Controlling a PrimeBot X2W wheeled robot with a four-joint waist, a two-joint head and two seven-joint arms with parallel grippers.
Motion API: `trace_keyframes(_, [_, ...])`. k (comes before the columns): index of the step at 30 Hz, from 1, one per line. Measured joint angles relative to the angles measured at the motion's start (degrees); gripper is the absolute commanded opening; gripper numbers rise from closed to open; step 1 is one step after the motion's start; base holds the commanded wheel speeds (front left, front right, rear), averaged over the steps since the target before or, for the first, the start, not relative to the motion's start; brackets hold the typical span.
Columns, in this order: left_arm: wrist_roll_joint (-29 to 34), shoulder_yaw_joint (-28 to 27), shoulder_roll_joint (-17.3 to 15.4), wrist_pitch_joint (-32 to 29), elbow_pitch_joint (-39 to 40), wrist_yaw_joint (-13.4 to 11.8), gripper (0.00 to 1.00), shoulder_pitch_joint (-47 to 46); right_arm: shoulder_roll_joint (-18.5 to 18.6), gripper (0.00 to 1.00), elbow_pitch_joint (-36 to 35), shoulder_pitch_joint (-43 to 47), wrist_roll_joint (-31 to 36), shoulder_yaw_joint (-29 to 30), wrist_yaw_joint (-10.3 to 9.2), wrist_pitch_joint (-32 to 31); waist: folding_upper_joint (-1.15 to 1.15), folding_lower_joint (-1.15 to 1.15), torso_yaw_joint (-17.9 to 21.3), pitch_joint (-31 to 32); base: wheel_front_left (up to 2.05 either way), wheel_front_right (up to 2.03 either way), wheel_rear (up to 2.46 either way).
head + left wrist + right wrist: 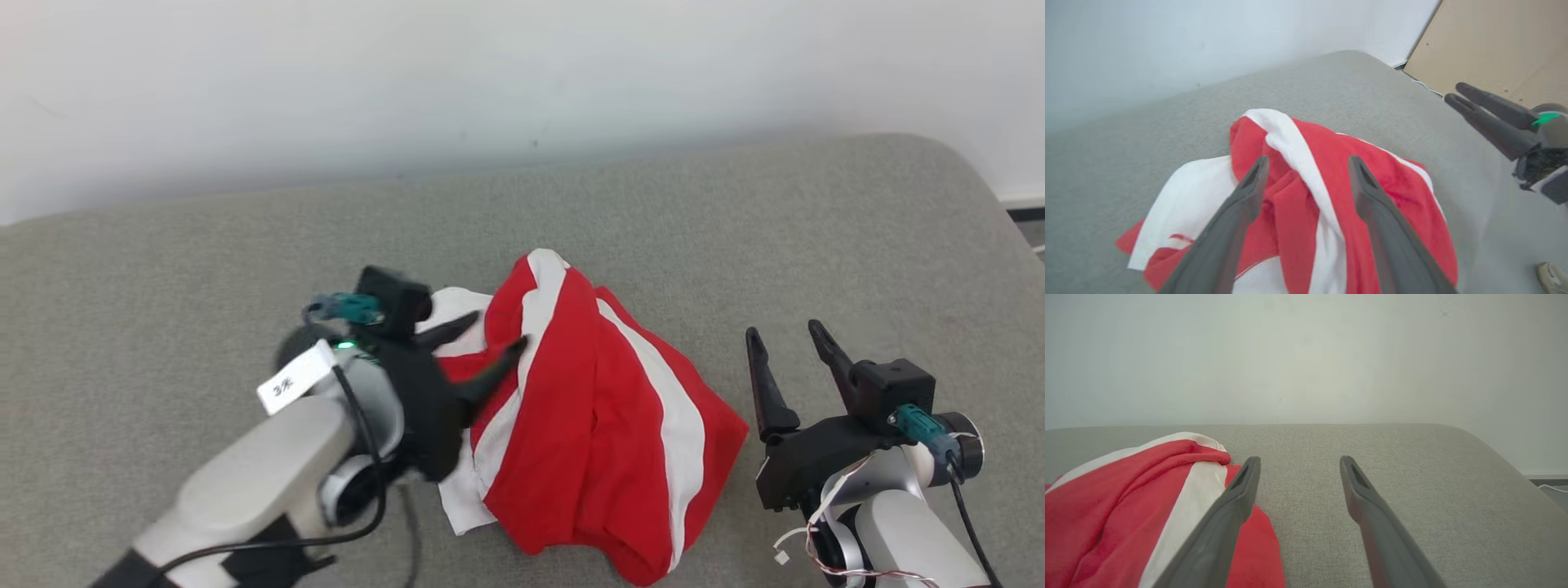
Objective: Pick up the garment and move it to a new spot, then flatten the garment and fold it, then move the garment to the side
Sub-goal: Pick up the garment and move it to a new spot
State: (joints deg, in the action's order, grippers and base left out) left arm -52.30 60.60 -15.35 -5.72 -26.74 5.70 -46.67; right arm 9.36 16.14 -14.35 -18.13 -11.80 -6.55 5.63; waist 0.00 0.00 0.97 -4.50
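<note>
The garment (596,416) is a red piece with white stripes, lying crumpled in a heap on the grey cushioned surface (163,269). My left gripper (494,333) is open over the heap's left side, its fingers spread above a red fold with nothing pinched between them. In the left wrist view the garment (1298,196) lies under and between the fingers of my left gripper (1308,163). My right gripper (784,331) stands open just right of the heap, apart from the cloth. In the right wrist view the garment (1126,506) lies to the left of my right gripper (1296,461).
A pale wall (490,73) runs along the far edge of the surface. The surface's rounded right edge (996,212) drops to the floor. A tan board (1502,41) stands beyond the far corner, and a shoe (1551,277) shows on the floor.
</note>
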Motion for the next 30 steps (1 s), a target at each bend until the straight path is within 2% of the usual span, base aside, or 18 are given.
trace_keyframes(3, [3.55, 1.58, -3.11, -0.08, -2.40, -1.42, 1.00, -0.54, -0.07, 1.00, -0.51, -0.01, 0.00, -0.27, 0.09, 0.00, 0.00, 0.00, -0.47, 0.92, 0.00, 0.00, 0.00])
trace_keyframes(8, [5.03, 3.12, -4.78, -0.80, -7.24, -2.23, 1.00, -0.52, 0.09, 1.00, -1.40, 0.00, 0.00, -0.89, 0.52, -0.15, 0.00, 0.00, -0.06, 1.08, 0.00, 0.00, 0.00])
trace_keyframes(18, [4.33, 3.88, -4.95, -4.86, -14.64, -2.08, 1.00, -0.48, 0.30, 1.00, -3.04, -0.20, 0.01, -1.30, 0.52, -1.10, 0.00, 0.00, 1.84, -0.89, 0.00, 0.00, 0.00])
trace_keyframes(26, [0.46, 2.24, -2.71, -5.94, -17.95, -1.05, 1.00, -0.47, 0.26, 1.00, -3.55, -0.27, 0.08, -1.26, 0.51, -1.16, 0.01, 0.00, 3.32, -2.82, 0.00, 0.00, 0.00])
trace_keyframes(27, [0.47, 2.30, -2.67, -5.95, -18.47, -0.89, 0.06, -0.47, 0.25, 1.00, -3.55, -0.30, 0.09, -1.27, 0.51, -1.18, 0.00, 0.00, 3.47, -3.02, 0.00, 0.00, 0.00])
trace_keyframes(28, [0.46, 2.29, -2.69, -5.97, -18.85, -0.56, 0.00, -0.49, 0.22, 1.00, -3.55, -0.32, 0.09, -1.22, 0.51, -1.18, 0.00, 0.00, 3.61, -3.17, 0.00, 0.00, 0.00])
trace_keyframes(30, [0.71, 3.01, -2.68, -6.59, -19.34, -0.15, 0.00, -0.59, 0.21, 1.00, -3.55, -0.32, 0.09, -1.07, 0.49, -1.18, 0.01, 0.00, 3.78, -3.44, 0.00, 0.00, 0.00])
